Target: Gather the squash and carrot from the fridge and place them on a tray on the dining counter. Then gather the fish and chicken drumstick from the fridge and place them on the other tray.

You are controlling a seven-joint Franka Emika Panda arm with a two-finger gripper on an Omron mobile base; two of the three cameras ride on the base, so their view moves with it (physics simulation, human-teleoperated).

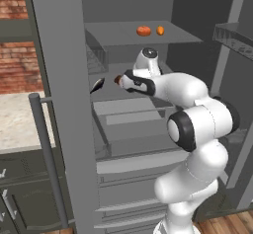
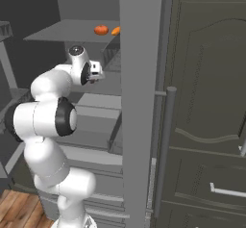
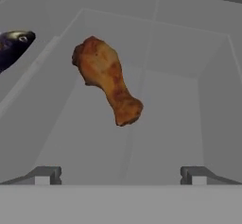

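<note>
Inside the open fridge point(image 1: 148, 129), the gripper point(image 3: 120, 176) hangs with its jaws spread wide and nothing between them; its two dark fingertips point(image 3: 47, 175) stand well apart at the bottom of the hand view and touch nothing. Ahead of them the chicken drumstick point(image 3: 106, 79) lies on the grey shelf floor point(image 3: 156, 142), thick end farther away and to the left, narrow bone end nearer the gripper. The fish point(image 3: 14, 46), dark and shiny, lies apart from the drumstick at the left edge of the hand view; from the left base view it point(image 1: 97, 85) shows as a dark sliver on the same shelf, left of the arm's hand. On the shelf above, the squash point(image 1: 144, 30) and the carrot point(image 1: 160, 30) sit close beside each other, both orange. No writing or label can be read on anything.
</note>
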